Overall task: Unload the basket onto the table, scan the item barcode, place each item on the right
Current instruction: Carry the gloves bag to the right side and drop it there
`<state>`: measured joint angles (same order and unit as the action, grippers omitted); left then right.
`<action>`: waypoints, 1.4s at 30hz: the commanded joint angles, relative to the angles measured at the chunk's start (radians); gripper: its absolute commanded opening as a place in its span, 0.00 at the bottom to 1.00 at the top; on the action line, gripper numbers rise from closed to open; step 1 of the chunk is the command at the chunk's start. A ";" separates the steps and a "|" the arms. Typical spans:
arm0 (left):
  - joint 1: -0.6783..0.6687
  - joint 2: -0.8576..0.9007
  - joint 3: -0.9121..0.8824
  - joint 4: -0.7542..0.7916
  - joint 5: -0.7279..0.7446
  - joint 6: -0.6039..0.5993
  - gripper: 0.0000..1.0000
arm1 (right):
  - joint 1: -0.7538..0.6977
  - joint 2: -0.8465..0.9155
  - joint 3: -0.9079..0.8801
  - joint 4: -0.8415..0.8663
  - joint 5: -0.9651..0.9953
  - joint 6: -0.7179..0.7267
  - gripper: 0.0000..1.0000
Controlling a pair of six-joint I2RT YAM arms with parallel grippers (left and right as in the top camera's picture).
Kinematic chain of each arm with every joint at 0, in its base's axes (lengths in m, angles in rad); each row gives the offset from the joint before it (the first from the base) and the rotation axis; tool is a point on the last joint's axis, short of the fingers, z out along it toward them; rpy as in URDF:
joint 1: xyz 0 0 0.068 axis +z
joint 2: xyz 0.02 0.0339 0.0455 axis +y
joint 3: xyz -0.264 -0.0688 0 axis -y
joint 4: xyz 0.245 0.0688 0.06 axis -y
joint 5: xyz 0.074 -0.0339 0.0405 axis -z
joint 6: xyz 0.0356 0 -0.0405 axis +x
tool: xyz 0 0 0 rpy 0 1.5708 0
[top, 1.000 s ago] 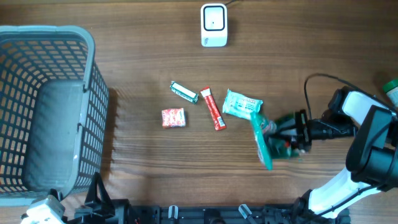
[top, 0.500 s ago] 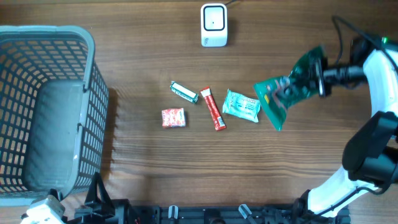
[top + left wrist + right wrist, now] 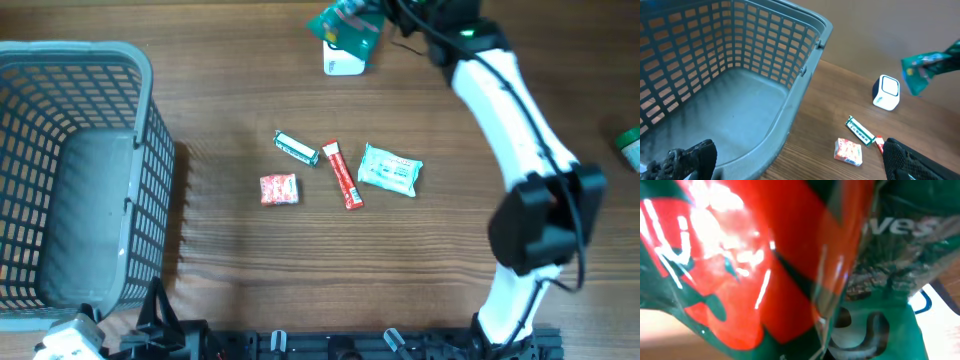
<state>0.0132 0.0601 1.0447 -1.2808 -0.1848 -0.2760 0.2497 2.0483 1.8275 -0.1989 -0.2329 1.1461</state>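
The right gripper [image 3: 388, 17] is pressed together on one edge of the green snack bag [image 3: 345, 25], which hangs in the air at the far edge of the table, directly above the white barcode scanner [image 3: 343, 60] and covering its upper part in the overhead view; in the right wrist view the crinkled red and green film fills almost everything, with a white corner at lower right that is probably the scanner, but the bag is well above the window; no barcode shows in any view, and I cannot tell which face carries it. The step in hand looks like the presentation itself; to do it well, the printed code should face the scanner window, flat rather than creased, held steady just off the window rather than pressed on it, with a slow roll of the wrist if nothing reads; the glossy film throws glare, so a slight tilt may help, and the pinch should stay on the edge, clear of the code. The left gripper [image 3: 795, 152] is spread wide and empty, near the grey basket [image 3: 150, 100]; the wipes pack [image 3: 390, 169], red stick packet [image 3: 342, 174] and two small packets lie mid-table, well apart from the scanner.
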 commanded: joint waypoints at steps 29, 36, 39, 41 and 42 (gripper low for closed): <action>-0.005 -0.008 0.001 0.001 0.005 -0.001 1.00 | -0.696 0.069 0.023 -0.624 -0.082 -0.987 0.05; -0.005 -0.008 0.001 0.001 0.005 -0.001 1.00 | -0.798 0.053 0.050 -0.669 -0.033 -0.819 0.92; -0.005 -0.008 0.001 0.001 0.005 -0.001 1.00 | -0.832 -0.001 0.101 -0.750 -0.030 -0.740 0.99; -0.005 -0.008 0.001 0.001 0.005 -0.001 1.00 | -0.835 -0.051 0.126 -0.814 -0.053 -0.696 0.99; -0.005 -0.008 0.001 0.001 0.005 -0.001 1.00 | -0.823 -0.096 0.129 -0.847 -0.114 -0.698 0.99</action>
<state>0.0132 0.0601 1.0447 -1.2804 -0.1848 -0.2760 -0.5766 2.0945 1.8938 -0.9958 -0.2657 0.3740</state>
